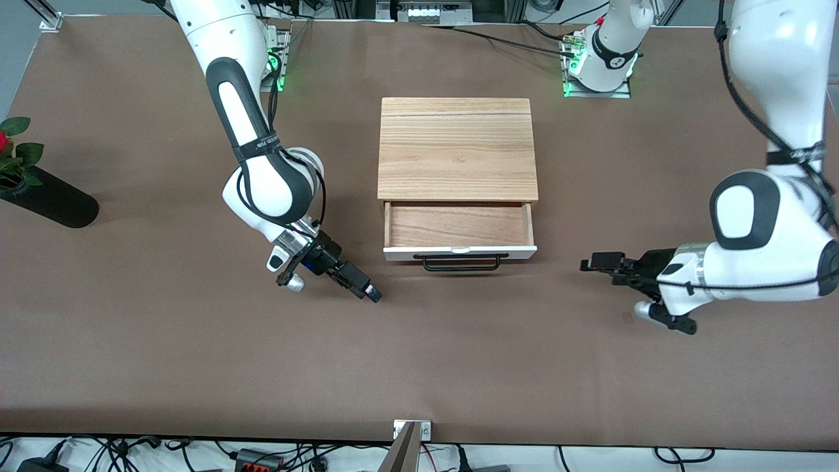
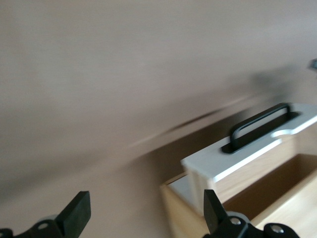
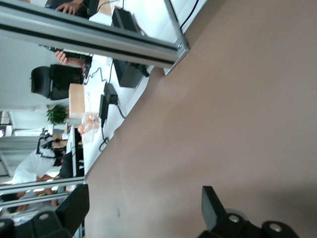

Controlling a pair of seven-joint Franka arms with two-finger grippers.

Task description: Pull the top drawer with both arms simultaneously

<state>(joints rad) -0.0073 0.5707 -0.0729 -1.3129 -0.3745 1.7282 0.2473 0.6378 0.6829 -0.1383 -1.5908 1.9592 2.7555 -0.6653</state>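
Both black two-finger grippers stand spread and empty over the brown table (image 1: 131,367), left gripper (image 1: 588,265) toward its own end, right gripper (image 1: 375,296) toward its end. Between them, the shallow white-fronted top drawer (image 1: 459,250) projects partly open from the light wooden cabinet (image 1: 457,148). It looks light and rigid; its long black bar handle (image 1: 461,263) is the grip point, one gripper per end.

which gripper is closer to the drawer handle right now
Right. The right gripper is over the bare table just off the handle toward the right arm's end, open. The left gripper is farther off toward the left arm's end, also open. Neither touches the top drawer.
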